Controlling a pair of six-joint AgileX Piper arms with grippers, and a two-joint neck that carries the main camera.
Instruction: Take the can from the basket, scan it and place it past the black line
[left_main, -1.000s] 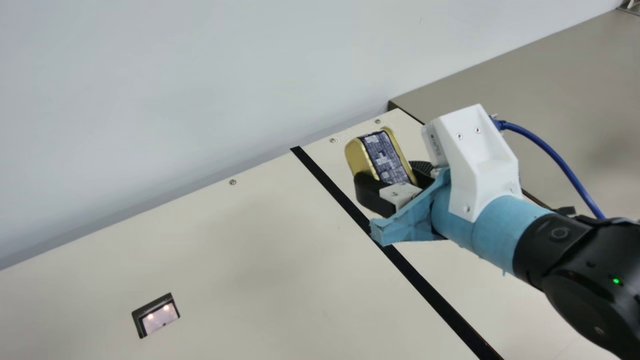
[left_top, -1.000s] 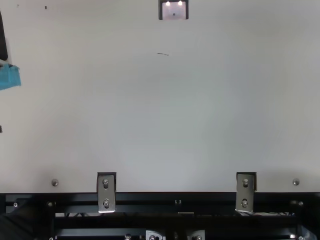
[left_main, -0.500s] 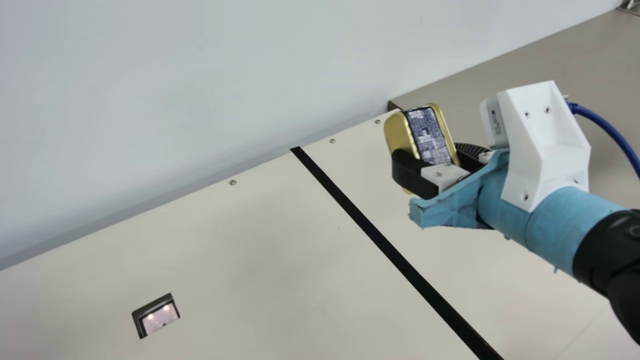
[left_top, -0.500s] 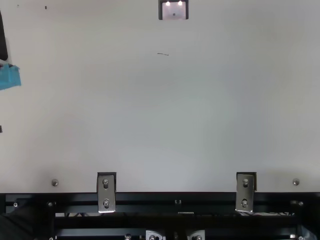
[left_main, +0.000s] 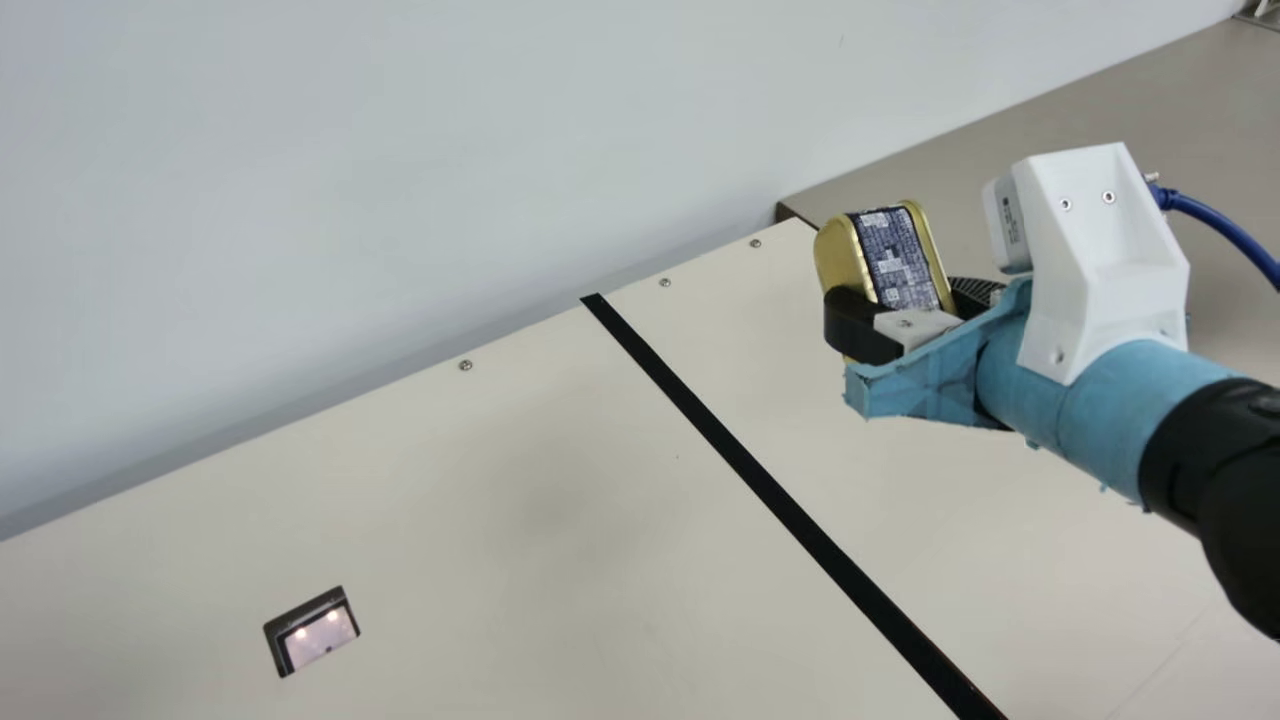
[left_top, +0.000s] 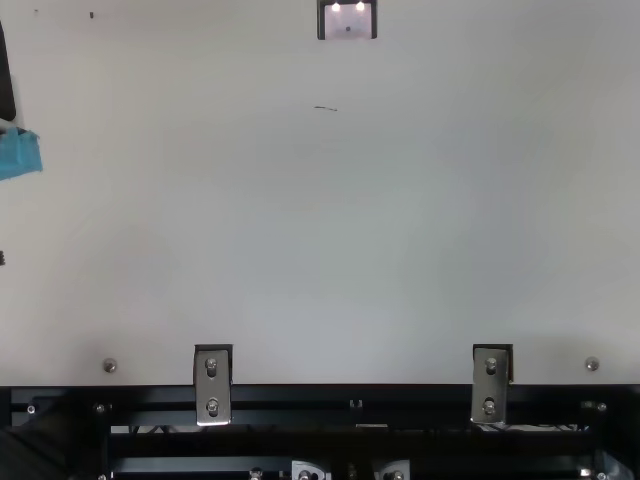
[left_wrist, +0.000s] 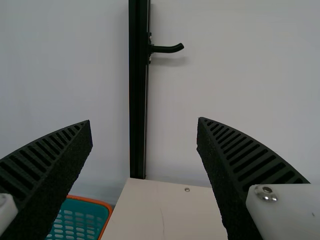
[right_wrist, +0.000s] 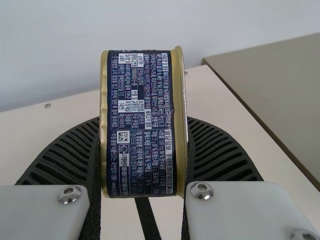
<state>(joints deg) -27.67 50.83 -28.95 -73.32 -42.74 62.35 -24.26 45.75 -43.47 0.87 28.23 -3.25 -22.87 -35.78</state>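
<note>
In the main view my right gripper (left_main: 905, 305) is shut on the gold can (left_main: 896, 255) with a dark blue label, held in the air to the right of the black line (left_main: 740, 460). The right wrist view has the can (right_wrist: 142, 125) upright between the ribbed fingers of my right gripper (right_wrist: 142, 150). Part of the teal basket (left_wrist: 80, 220) with an orange rim shows in the left wrist view, where my left gripper (left_wrist: 145, 122) stands open with nothing between its fingers. The scanner window (left_main: 318, 635) is set in the table, left of the line.
The cream table (left_main: 450, 520) ends at a pale wall (left_main: 400, 180). A brown-grey surface (left_main: 1080, 150) lies beyond its right edge. In the left wrist view a black post (left_wrist: 138, 90) with a handle rises behind the table. A bit of blue-wrapped arm (left_top: 20, 153) shows in the top view.
My right arm has moved right and toward the upper right in the main view, carrying the can from near the black line to farther beyond it. The top view looks the same.
</note>
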